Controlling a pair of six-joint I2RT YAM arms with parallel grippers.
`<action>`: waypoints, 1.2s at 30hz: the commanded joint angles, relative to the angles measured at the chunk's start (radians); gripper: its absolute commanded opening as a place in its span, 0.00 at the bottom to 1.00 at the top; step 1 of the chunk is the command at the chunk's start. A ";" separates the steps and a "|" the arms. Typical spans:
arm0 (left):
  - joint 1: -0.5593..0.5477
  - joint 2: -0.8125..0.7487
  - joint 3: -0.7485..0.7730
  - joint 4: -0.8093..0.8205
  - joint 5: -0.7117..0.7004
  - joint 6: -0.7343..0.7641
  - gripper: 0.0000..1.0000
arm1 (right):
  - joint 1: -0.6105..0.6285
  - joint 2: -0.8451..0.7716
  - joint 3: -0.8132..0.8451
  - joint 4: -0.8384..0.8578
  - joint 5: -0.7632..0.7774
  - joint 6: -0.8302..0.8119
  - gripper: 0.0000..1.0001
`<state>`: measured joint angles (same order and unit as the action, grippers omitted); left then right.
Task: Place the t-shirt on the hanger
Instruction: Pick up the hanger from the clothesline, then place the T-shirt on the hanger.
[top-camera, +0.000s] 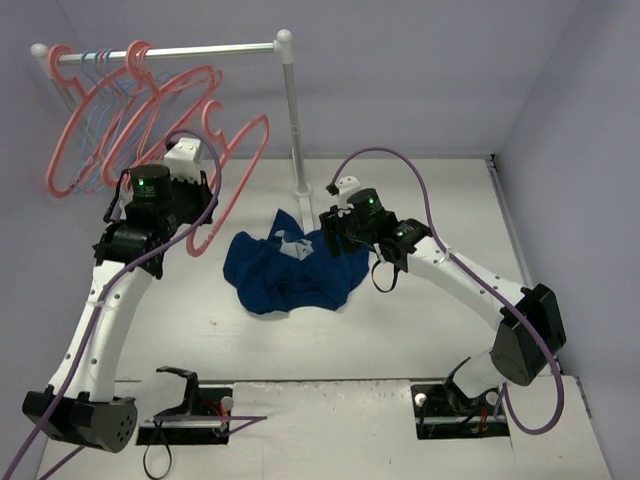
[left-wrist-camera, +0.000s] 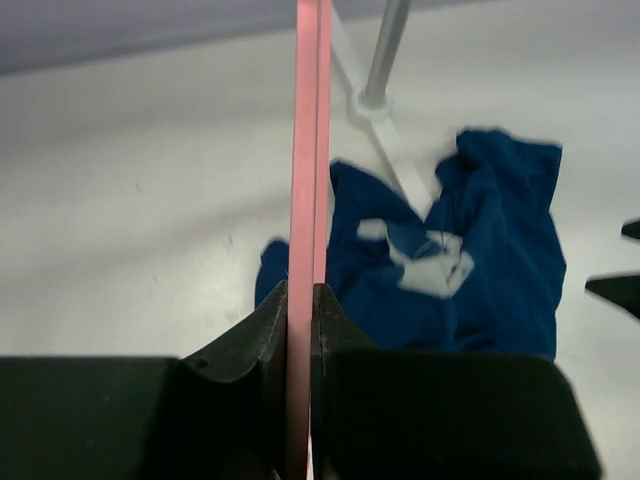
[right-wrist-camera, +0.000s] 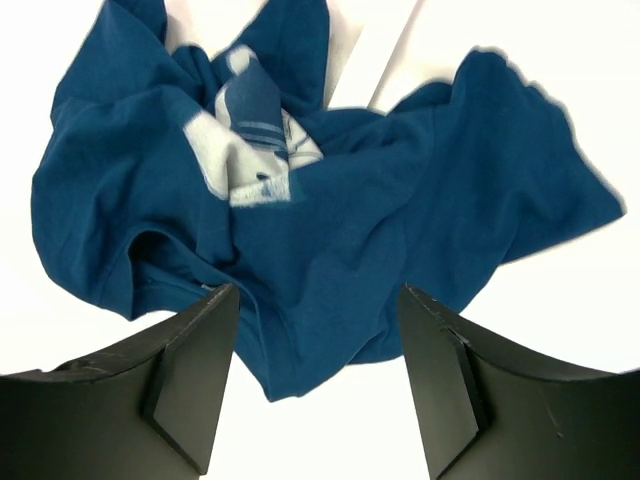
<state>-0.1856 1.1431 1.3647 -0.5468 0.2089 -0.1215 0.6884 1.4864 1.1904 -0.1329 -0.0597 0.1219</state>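
One t-shirt (right-wrist-camera: 380, 250) lies just below right gripper (right-wrist-camera: 318, 292)

Seen from overhead, the left arm (top-camera: 97, 320) and right arm (top-camera: 460, 280) wear white shells between black joint housings, with the bulkiest black elbow housings (top-camera: 80, 420) at 7 and 4 o'clock. A green light (top-camera: 146, 184) glows on each wrist, and purple cables (top-camera: 395, 152) loop along both. The left gripper (left-wrist-camera: 300, 290) and right gripper (right-wrist-camera: 318, 290) end in matte black, wedge-shaped fingers (right-wrist-camera: 195, 380).
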 joint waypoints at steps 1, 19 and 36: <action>-0.002 -0.170 -0.112 0.041 0.015 -0.011 0.00 | 0.048 -0.012 -0.058 0.073 0.032 0.067 0.48; -0.036 -0.349 -0.336 -0.058 0.226 0.055 0.00 | 0.153 0.043 -0.349 0.163 0.117 0.214 0.43; -0.075 -0.306 -0.312 -0.059 0.248 0.066 0.00 | 0.165 0.103 -0.344 0.185 0.182 0.206 0.19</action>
<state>-0.2534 0.8394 1.0039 -0.6617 0.4148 -0.0792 0.8463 1.5893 0.8333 0.0162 0.0607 0.3168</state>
